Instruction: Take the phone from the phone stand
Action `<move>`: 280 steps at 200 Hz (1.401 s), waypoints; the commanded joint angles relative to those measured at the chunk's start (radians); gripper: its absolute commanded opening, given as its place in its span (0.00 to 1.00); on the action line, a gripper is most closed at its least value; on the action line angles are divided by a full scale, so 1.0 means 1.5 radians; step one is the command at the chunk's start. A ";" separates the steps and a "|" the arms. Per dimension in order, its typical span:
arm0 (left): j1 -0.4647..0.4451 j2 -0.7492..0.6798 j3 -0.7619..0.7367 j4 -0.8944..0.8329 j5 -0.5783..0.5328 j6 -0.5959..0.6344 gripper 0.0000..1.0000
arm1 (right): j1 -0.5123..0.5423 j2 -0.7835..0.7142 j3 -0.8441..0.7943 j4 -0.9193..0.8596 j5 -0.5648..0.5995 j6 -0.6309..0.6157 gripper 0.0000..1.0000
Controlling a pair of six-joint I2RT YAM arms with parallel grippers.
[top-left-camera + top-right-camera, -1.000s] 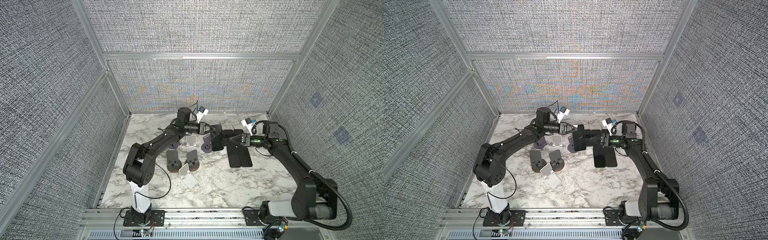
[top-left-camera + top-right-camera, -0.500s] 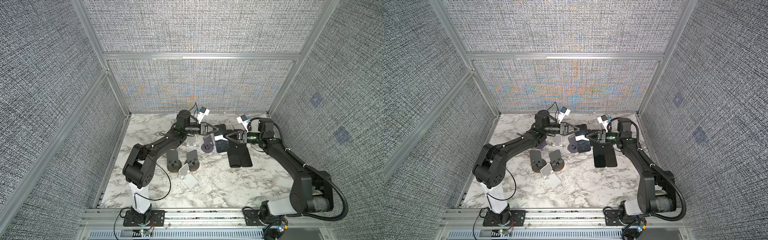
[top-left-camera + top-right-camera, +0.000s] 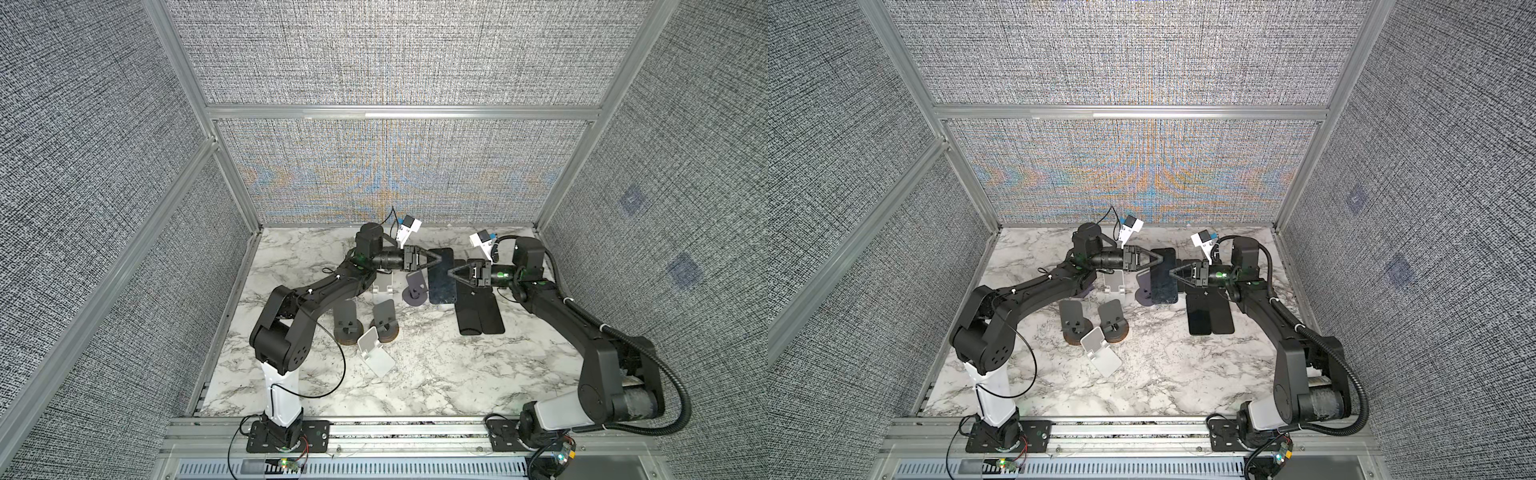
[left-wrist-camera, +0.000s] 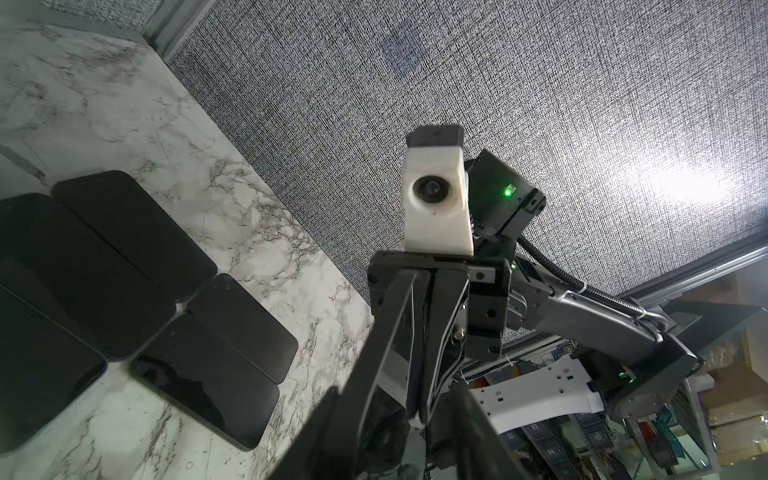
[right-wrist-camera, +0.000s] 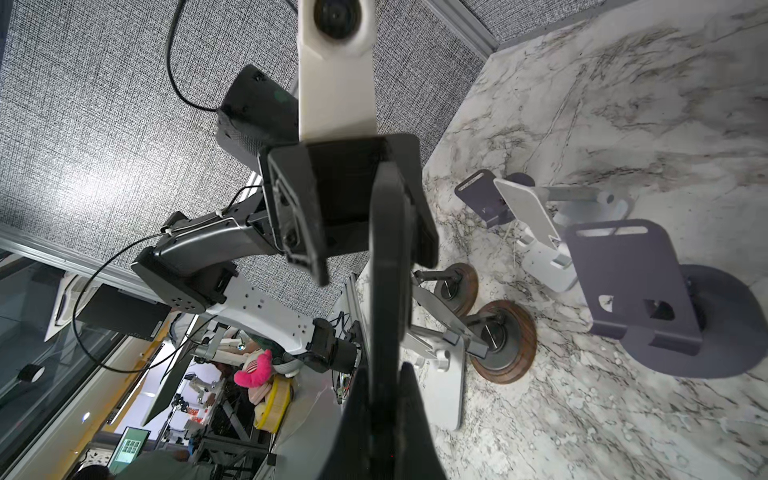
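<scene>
A black phone (image 3: pixel 441 277) (image 3: pixel 1163 277) hangs upright in the air at the back middle, just right of an empty dark grey phone stand (image 3: pixel 415 286) (image 5: pixel 631 282). My right gripper (image 3: pixel 451 274) (image 5: pixel 386 374) is shut on the phone's right edge; in the right wrist view the phone (image 5: pixel 386 270) runs edge-on between its fingers. My left gripper (image 3: pixel 438 259) (image 4: pixel 399 415) is at the phone's upper left edge with its jaws spread open, one finger clearly off the phone. In the left wrist view the phone's thin edge (image 4: pixel 420 374) sits in the gap.
Several black phones (image 3: pixel 478 316) (image 4: pixel 124 270) lie flat on the marble table (image 3: pixel 436 374), under the right arm. Two grey stands on wooden bases (image 3: pixel 345 324) (image 3: pixel 384 322) and two white stands (image 3: pixel 376 351) (image 3: pixel 382 291) stand left of centre. Mesh walls enclose the table.
The right gripper moved in from the right and shut on the phone. The left gripper, shut on the phone before, has opened.
</scene>
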 commanded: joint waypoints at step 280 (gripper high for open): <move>-0.092 -0.057 0.147 -0.679 -0.432 0.159 0.00 | -0.080 -0.033 0.095 -0.463 0.427 -0.273 0.58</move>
